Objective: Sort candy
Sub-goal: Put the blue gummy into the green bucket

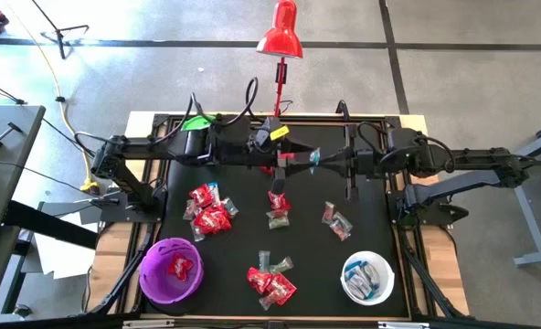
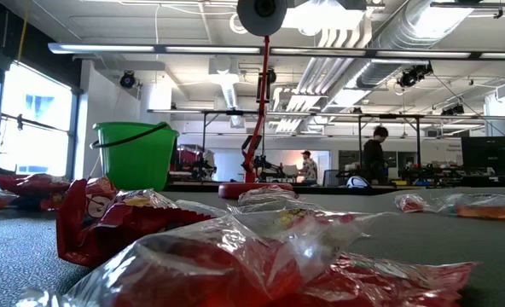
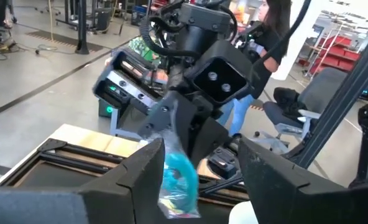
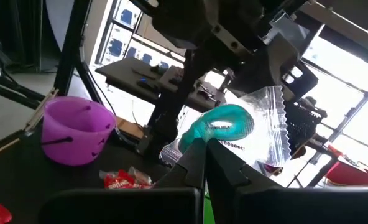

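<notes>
My right gripper is shut on a clear-wrapped candy with a teal sweet inside, held in the air over the table's far middle. My left gripper faces it from the left. It is open, with its fingers on either side of the candy. Loose red and clear-wrapped candies lie in heaps on the black mat. A purple bowl holds a red candy. A white bowl holds blue-and-white ones. My right gripper pinches the wrapper's near end, beside the teal sweet, between its two fingers. The fingers come level from the table's right. The candy is lifted clear and sticks out past the fingertips. My left gripper: one finger stands close beside the wrapper; I cannot tell whether it touches.
A green bowl stands at the mat's far left and also shows in the low view. A red lamp on a red stem stands on the mat's far middle, close to both grippers. People move in the room beyond.
</notes>
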### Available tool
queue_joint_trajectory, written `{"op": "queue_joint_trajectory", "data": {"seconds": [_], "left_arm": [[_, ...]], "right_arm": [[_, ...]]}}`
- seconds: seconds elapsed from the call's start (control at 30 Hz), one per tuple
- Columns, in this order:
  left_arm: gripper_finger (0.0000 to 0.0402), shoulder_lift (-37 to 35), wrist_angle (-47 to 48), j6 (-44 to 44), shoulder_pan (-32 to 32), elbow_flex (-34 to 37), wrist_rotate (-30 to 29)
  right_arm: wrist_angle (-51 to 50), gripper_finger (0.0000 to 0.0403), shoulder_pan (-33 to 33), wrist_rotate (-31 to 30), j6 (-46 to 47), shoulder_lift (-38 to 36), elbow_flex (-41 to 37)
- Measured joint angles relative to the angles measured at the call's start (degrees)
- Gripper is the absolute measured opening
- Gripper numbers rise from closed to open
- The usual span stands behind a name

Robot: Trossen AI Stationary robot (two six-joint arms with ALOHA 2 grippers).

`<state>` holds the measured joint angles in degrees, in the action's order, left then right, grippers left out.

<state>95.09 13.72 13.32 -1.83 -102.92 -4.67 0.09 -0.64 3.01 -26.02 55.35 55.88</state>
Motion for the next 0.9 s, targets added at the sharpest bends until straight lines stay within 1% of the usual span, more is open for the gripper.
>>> {"op": "queue_joint_trajectory", "data": {"seconds": [0.13,0.23,0.33,0.47,0.67,0.9], "left_arm": [[0.0208,0.00,0.11,-0.02,0.81,-0.02,-0.04],[0.0216,0.00,0.11,-0.03,1.27,-0.01,-0.04],[0.0221,0.00,0.15,-0.04,1.49,0.00,-0.04],[0.0223,0.00,0.15,-0.02,1.45,-0.02,-0.04],[0.0223,0.44,-0.02,-0.02,1.68,-0.11,-0.06],[0.0223,2.69,-0.91,-0.02,2.21,-0.11,0.04]], "right_arm": [[1.59,0.0000,0.00,0.00,-0.07,-0.01,0.00],[2.14,0.0000,0.00,-0.09,-3.00,-0.02,0.00],[2.32,0.0000,0.00,-2.78,-5.61,-0.02,0.00],[2.87,0.0000,0.00,-5.69,-6.22,-0.02,0.00],[5.21,0.0000,-0.60,-5.92,-8.93,-0.02,0.00],[6.19,0.0000,-2.25,-6.03,-9.40,0.17,0.00]]}}
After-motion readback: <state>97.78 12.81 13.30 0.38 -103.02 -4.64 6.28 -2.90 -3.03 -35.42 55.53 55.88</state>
